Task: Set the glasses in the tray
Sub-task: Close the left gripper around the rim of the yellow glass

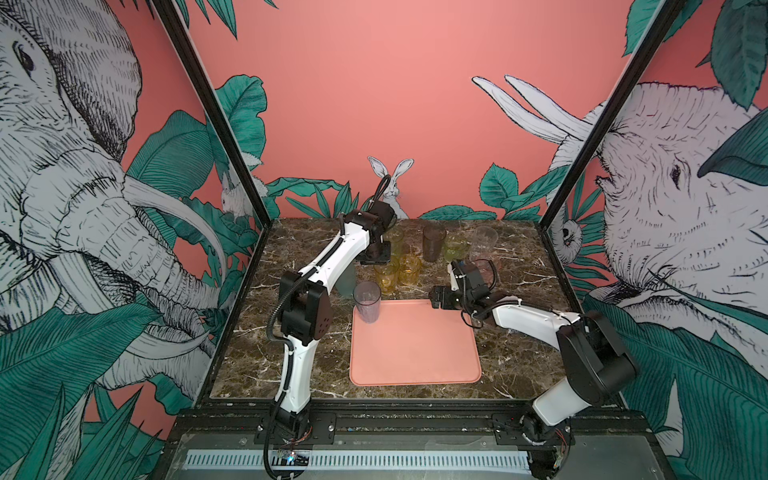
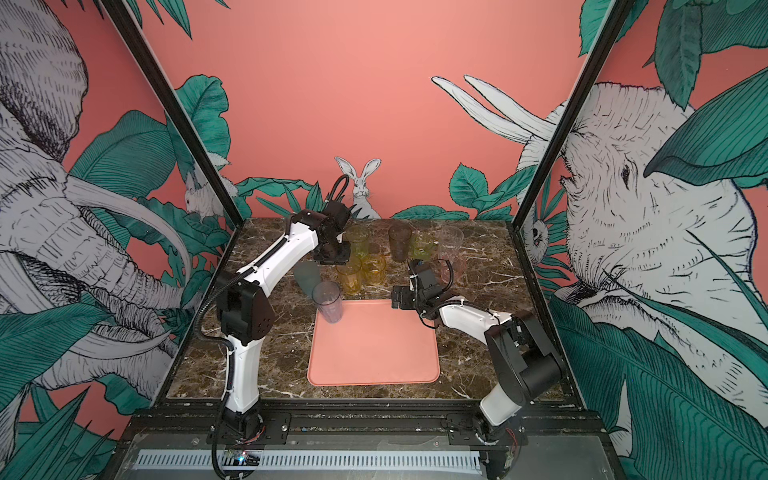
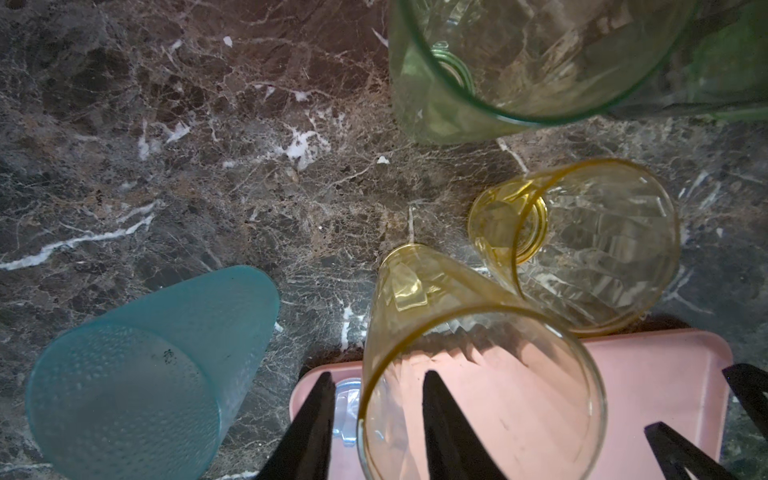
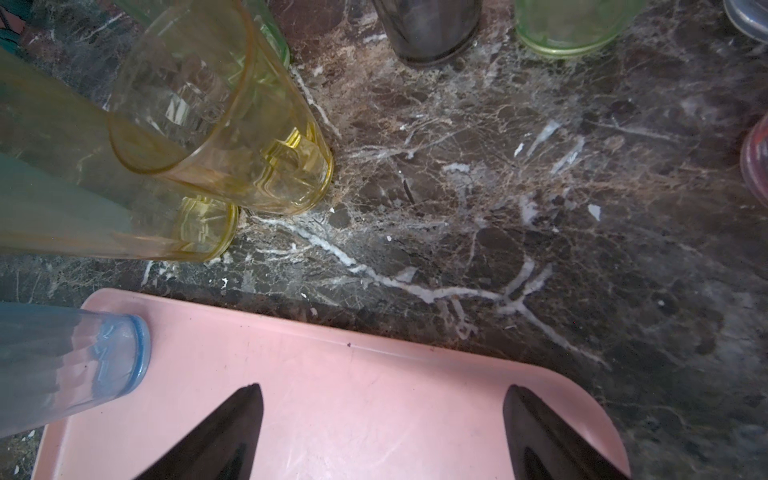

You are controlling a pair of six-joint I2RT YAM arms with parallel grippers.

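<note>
Nearest us lies the salmon tray (image 1: 415,353) on the marble table (image 1: 249,357), one clear tumbler (image 1: 367,302) upright in its far-left corner. We see the right gripper (image 4: 384,387) spread wide, empty, over its far edge; the left gripper (image 3: 378,374) sets its fingers apart astride an amber tumbler (image 3: 490,365) rim; other glasses (image 1: 434,243) cluster beyond.

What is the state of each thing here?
Bluish tall glass: upright, in tray.
Teal glass: upright, on table.
Nearer amber glass: upright, on table.
Farther amber glass: upright, on table.
Tall green glass: upright, on table.
Smoky glass: upright, on table.
Short green glass: upright, on table.
Clear glass: upright, on table.
Pink glass: upright, on table.
Tray: holds one glass.
Left gripper: jaws open astride nearer amber glass's rim.
Right gripper: jaws open, empty.
</note>
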